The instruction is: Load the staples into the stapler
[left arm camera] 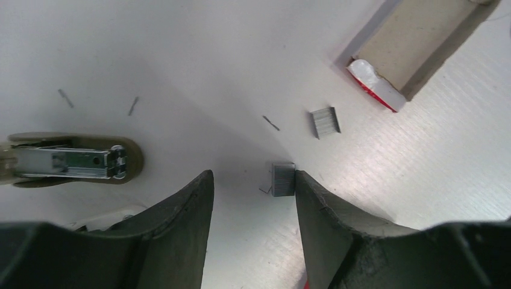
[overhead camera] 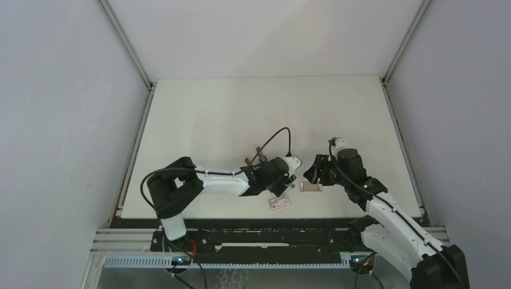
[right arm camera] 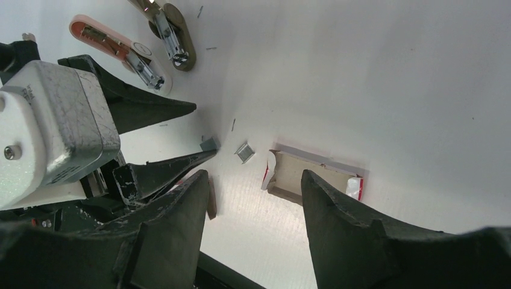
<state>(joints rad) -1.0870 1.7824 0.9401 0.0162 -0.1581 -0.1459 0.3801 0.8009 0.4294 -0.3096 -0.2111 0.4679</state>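
Matte white table; ribbed grey staples beside left gripper.

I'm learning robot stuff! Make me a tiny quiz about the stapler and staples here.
1. True or false: the left gripper is shut on a staple block.
2. How many staple blocks lie on the table? A one, B two, C five.
3. Fill in: the stapler lies ____ (open or closed).
Key: 1 false, jaws apart, block beside one finger; 2 B, the second staple block lies nearer the cardboard box; 3 open.
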